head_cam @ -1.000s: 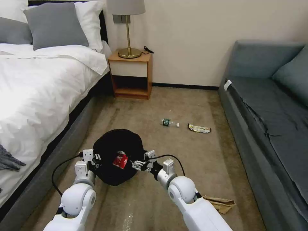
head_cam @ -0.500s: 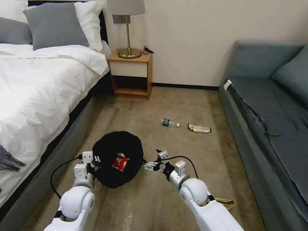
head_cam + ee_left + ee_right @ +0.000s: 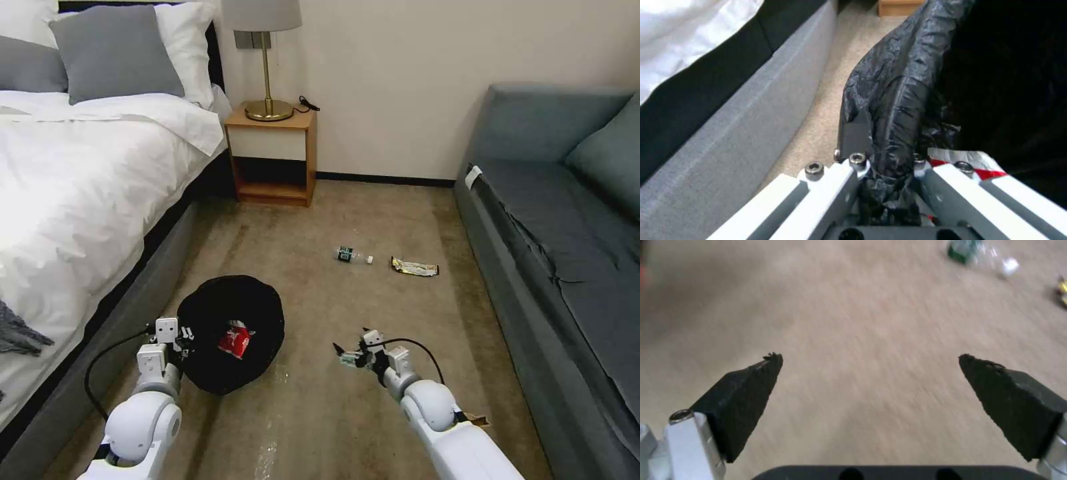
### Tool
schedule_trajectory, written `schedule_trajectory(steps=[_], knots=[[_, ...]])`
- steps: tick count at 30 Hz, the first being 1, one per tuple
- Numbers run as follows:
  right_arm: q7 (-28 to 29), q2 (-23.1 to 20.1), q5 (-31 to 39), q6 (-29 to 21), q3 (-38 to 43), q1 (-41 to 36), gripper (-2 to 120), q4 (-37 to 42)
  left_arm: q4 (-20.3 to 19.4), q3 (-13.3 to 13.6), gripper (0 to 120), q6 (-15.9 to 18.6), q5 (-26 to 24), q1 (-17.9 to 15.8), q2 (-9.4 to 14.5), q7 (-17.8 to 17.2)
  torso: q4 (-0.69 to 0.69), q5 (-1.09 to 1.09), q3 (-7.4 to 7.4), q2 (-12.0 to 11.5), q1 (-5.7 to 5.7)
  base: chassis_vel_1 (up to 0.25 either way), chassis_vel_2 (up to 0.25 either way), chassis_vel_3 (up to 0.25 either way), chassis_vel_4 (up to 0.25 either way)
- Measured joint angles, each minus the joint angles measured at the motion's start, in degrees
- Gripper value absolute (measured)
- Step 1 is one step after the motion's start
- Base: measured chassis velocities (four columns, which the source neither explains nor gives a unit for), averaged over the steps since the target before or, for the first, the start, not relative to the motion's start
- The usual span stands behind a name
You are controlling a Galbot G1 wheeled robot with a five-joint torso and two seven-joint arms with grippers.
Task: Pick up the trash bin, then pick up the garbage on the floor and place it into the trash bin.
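The left gripper [image 3: 179,335] pinched the trash bin [image 3: 230,333] rim; the right gripper [image 3: 351,353] hung wide open, empty. The bottle [image 3: 352,255] lay ahead, lengthwise across, nearer the right arm.

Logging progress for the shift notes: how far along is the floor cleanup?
Done: the red snack packet lies inside the trash bin, which the left end effector grips by the bag-lined rim. In hand: the right end effector is open and empty above the carpet. Left: the small bottle, the wrapper, and brown paper beside the right arm.
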Motion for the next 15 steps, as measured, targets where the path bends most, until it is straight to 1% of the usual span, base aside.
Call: schedule_trajectory(steps=[1,2,4,5,6,8,11,15], knots=[[0.42,-3.43,-0.70,-1.45,0.24,-1.51,100,0.34,0.18,-0.11,0,0.00,0.00,-0.38,0.17,0.01,0.00,0.01,0.00,0.00,0.00,0.000,0.000,0.000,0.000],[0.42,-3.43,-0.70,-1.45,0.24,-1.51,100,0.34,0.18,-0.11,0,0.00,0.00,-0.38,0.17,0.01,0.00,0.01,0.00,0.00,0.00,0.000,0.000,0.000,0.000],[0.52,-7.73,-1.08,-2.61,0.79,-3.95,100,1.65,0.24,-0.10,0,0.01,0.01,-0.71,0.46,0.06,-0.01,0.00,0.00,0.00,0.00,0.000,0.000,0.000,0.000],[0.52,-8.86,-1.13,-2.80,0.95,-4.83,100,2.13,0.31,-0.12,0,0.02,0.02,-0.84,0.55,0.06,-0.01,0.00,0.00,0.00,0.00,0.000,0.000,0.000,0.000],[0.52,-8.86,-1.13,-2.80,0.95,-4.83,100,2.13,0.31,-0.12,0,0.02,0.02,-0.84,0.55,0.06,-0.01,0.00,0.00,0.00,0.00,0.000,0.000,0.000,0.000],[0.51,-11.59,-1.68,-2.78,1.56,-7.93,100,3.29,0.63,-0.24,0,0.21,-0.01,-1.27,0.73,0.02,-0.01,0.00,0.00,0.00,0.00,0.000,0.000,0.000,0.000],[0.51,-12.54,-2.63,-1.79,2.32,-10.25,100,3.40,0.87,-0.26,0,0.36,-0.18,-1.55,0.73,-0.05,-0.02,0.01,0.00,0.00,0.00,0.000,0.000,0.000,0.000],[0.47,-12.55,-3.22,-0.52,4.33,-12.17,100,3.07,1.07,-0.03,0,0.38,-0.24,-1.75,0.61,-0.06,-0.01,0.00,0.00,0.00,0.00,0.000,0.000,0.000,0.000]])
